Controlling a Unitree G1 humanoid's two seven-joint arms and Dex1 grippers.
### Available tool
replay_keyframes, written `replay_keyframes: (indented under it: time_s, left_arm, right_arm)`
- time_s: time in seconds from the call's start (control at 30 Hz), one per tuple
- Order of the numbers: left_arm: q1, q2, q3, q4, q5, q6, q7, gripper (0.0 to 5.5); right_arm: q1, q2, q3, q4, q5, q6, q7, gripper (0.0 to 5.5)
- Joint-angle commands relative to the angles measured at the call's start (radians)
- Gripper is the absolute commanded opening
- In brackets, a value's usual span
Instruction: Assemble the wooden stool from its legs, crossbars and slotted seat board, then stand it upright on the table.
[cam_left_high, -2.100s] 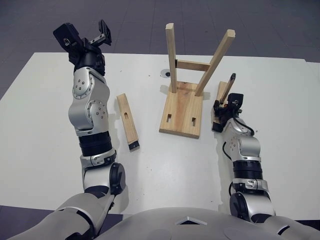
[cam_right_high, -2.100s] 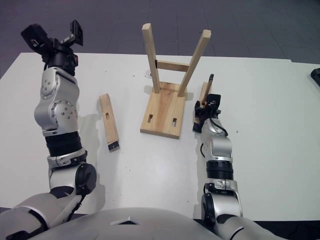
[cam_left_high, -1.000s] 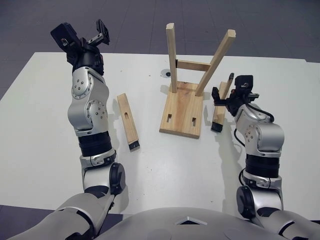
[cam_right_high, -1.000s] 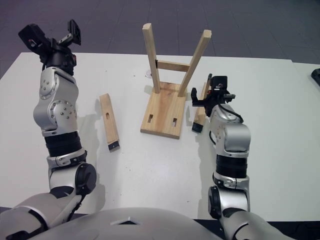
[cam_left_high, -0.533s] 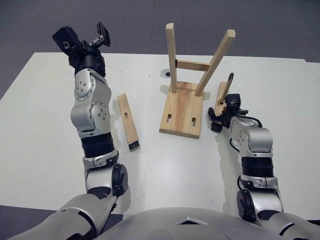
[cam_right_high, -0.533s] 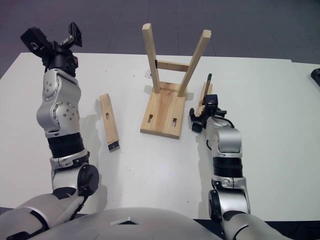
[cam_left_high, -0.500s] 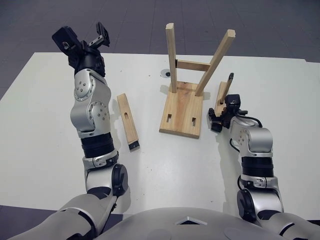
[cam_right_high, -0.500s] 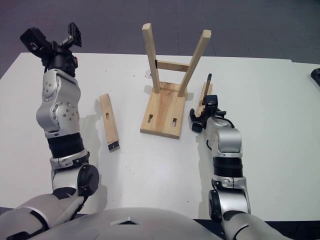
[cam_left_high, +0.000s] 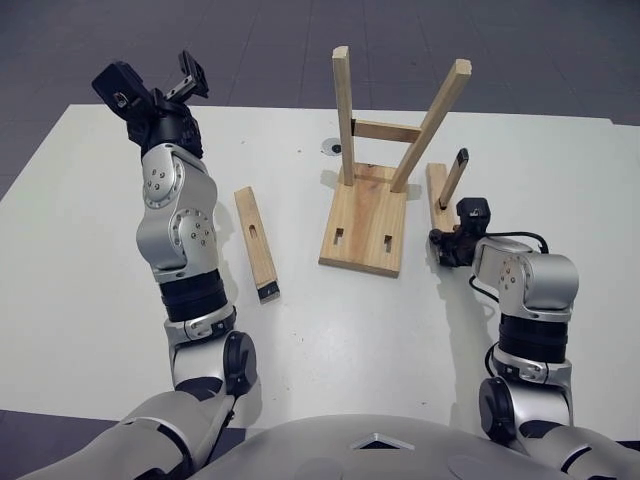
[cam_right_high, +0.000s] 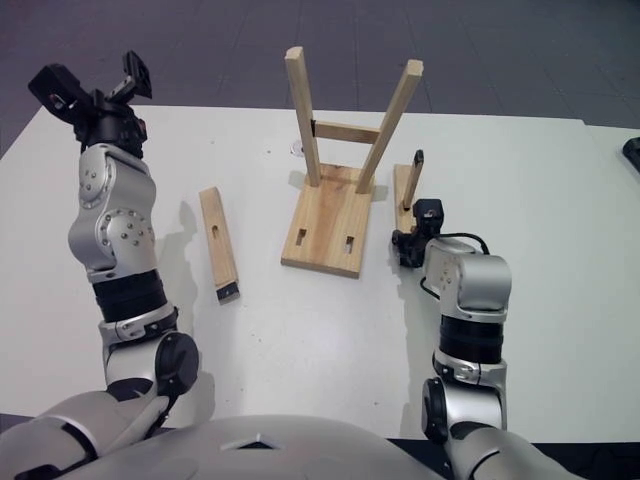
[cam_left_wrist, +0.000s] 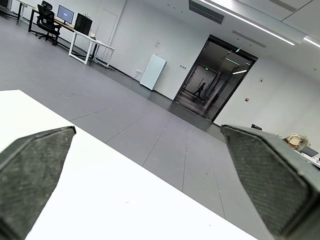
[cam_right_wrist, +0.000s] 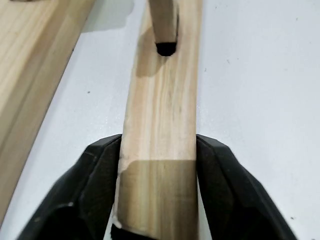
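While the seat board (cam_left_high: 365, 225) lies underside-up on the table (cam_left_high: 80, 250) w/ two legs (cam_left_high: 343, 110) standing in its far slots & a crossbar (cam_left_high: 385, 130) tying them, the right gripper (cam_right_wrist: 157, 170) is clamped on a third leg (cam_right_wrist: 162, 100). That leg lies flat just beside the board's right edge, and the fingers (cam_right_wrist: 97, 170) pinch its near end from both sides, touching the wood. A short dark-tipped bar (cam_left_high: 455, 172) sticks up tilted from the leg's slot, prob. the 2nd crossbar, so gripping at the end keeps the fingers clear of it. The board's two near slots are empty, presumably for this leg & the fourth leg (cam_left_high: 256, 243), which lies flat left of the board, apart from it, slot up. Left gripper (cam_left_high: 155, 85) is raised over the table's far left, jaws wide apart, nothing in it; parked out of the way, I'd judge. Task abt halfway; next: turn the held leg on the table & let go w/o shaking the bar loose
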Motion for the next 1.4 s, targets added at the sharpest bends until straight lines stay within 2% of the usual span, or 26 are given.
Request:
replay_keyframes:
  time_s: [0.03,0.73,0.77,1.03,1.23,1.4]
  left_arm:
    - [0.016,-0.006,0.002,-0.018,0.004,0.016,0.017,5.40]
    - [0.056,-0.005,0.023,-0.078,0.006,0.045,0.062,5.40]
    - [0.058,-0.005,0.025,-0.080,0.006,0.046,0.065,5.40]
    - [0.058,-0.007,0.026,-0.068,0.007,0.036,0.066,5.40]
    - [0.051,-0.003,0.030,-0.047,0.006,0.022,0.060,5.40]
    - [0.032,0.018,0.017,-0.008,0.008,0.015,0.028,5.40]
  right_arm:
    - [0.044,-0.008,0.009,-0.078,0.015,0.074,0.017,2.06]
    - [0.147,-0.134,0.049,-0.214,0.026,0.194,0.090,2.06]
    - [0.139,-0.140,0.053,-0.211,0.028,0.195,0.095,2.35]
    - [0.088,-0.176,0.078,-0.183,0.036,0.149,0.120,3.46]
    - [0.011,-0.194,0.054,-0.176,0.051,0.109,0.151,4.42]
    - [-0.050,-0.210,-0.026,-0.171,0.088,-0.094,0.221,5.21]
